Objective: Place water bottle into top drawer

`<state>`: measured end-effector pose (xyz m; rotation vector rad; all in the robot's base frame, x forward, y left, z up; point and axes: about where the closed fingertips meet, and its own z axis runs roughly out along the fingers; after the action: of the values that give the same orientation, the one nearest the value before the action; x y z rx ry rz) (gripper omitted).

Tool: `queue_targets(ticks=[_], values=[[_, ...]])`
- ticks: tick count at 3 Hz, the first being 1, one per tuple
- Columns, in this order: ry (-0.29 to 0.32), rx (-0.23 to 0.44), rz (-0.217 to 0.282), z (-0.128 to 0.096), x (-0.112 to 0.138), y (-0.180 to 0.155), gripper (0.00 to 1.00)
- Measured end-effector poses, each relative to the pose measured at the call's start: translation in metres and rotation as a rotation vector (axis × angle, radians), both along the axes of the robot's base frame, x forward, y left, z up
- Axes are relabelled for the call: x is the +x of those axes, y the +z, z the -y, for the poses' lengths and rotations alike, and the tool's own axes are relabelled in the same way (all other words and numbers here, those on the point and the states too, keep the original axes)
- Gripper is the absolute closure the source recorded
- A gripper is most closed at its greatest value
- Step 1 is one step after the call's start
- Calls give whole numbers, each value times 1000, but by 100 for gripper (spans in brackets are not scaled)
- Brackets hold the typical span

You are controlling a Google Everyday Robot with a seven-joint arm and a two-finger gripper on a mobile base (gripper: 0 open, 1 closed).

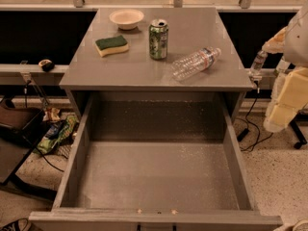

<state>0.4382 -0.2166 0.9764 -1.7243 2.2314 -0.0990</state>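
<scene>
Water bottle [196, 63] on its side on tabletop [130, 70], right of green can [158, 39]; long axis diagonal, white cap toward rear right. Top drawer [72, 162] open below. Pincer [288, 100] at right edge, off the tabletop; it is open.

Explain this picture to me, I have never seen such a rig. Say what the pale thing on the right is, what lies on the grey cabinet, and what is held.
One camera looks down at a grey cabinet from its front; where it is mounted is not known. The pale shape at the right edge is the robot's arm with its tool, beside the cabinet and apart from everything on it. On the top stand a bowl and a green can; a sponge and a clear water bottle lie, the bottle on its side. Below, the top drawer is pulled open. Nothing is held, as far as shows.
</scene>
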Motion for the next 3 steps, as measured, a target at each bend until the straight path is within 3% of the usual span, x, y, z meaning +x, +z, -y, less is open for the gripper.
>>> queue_targets(ticks=[1,2,3], values=[[0,0,0,0,0,0,0],[9,-55,8,0,-10,23,0],[101,-175,71,-12,-7,66,0]])
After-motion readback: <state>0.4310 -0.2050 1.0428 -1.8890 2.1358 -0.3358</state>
